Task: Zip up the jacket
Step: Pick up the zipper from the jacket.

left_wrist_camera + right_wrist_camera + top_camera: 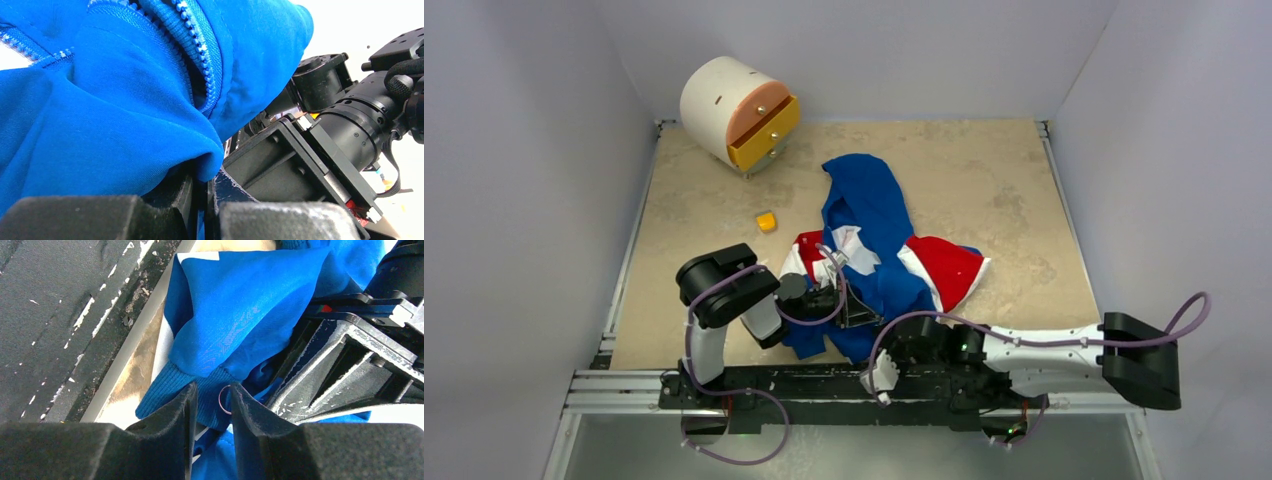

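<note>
My left gripper (pixel 202 200) is clenched on a fold of the jacket (pixel 869 215). In my left wrist view the blue cloth bunches out of the closed pads, and a line of zip teeth (pixel 200 60) curves up and away just beyond the pinch.

My right gripper (pixel 212 410) is low at the near edge of the worktop (pixel 984 170), right beside the left one. Its jaws stand a little apart, with the ribbed blue hem (pixel 170 390) lying in and just past the gap. A small ring (pixel 224 399) shows between the fingertips and may be the zip pull, though I am not certain. I cannot tell whether the pads are pressing on the cloth or only framing it.

Both hands are at the jacket's near end. From there it stretches away from me, a long blue length running toward the far edge, with its red and white panels spread to either side around the middle of the worktop. I judge the zip's long axis lies the same way, near edge to far edge. Any pull would then have to travel straight away from my right hand while the left anchors the hem. The right hand is nearer the ring, so that pull would fall to it.
</note>
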{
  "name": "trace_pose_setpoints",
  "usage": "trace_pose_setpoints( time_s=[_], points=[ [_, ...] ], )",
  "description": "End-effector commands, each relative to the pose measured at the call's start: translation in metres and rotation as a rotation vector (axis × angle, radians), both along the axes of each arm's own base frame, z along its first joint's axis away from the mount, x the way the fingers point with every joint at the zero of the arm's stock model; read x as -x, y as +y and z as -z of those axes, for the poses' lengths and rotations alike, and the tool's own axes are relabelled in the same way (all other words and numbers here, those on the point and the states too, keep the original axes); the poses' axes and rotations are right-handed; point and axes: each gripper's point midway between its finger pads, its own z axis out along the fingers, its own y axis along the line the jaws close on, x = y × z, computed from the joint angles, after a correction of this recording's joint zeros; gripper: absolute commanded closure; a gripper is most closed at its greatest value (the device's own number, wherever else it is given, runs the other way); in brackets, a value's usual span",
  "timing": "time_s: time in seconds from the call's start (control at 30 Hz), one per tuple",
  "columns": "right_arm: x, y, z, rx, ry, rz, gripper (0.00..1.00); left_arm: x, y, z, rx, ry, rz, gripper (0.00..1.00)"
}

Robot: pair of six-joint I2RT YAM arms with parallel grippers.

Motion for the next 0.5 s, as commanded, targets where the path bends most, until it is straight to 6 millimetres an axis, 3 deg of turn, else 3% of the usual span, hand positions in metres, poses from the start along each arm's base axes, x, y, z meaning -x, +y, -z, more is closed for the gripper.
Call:
trace_pose_setpoints(
  time_s=[0.0,0.2,0.47],
  points=[
    [-0.006,0.012,-0.009,-0.041,-0.007,0.027,0.66,0.003,-0.007,-0.044,0.163,-0.129,0.034,1.0],
    [-0.017,0.014,-0.026,-0.103,-0.006,0.118,0.87,0.003,-0.007,-0.044,0.162,-0.128,0.033,1.0],
    [-0.02,0.016,-0.063,-0.243,0.029,0.195,0.99,0.003,-0.007,-0.043,0.16,-0.128,0.03,1.0]
  ],
)
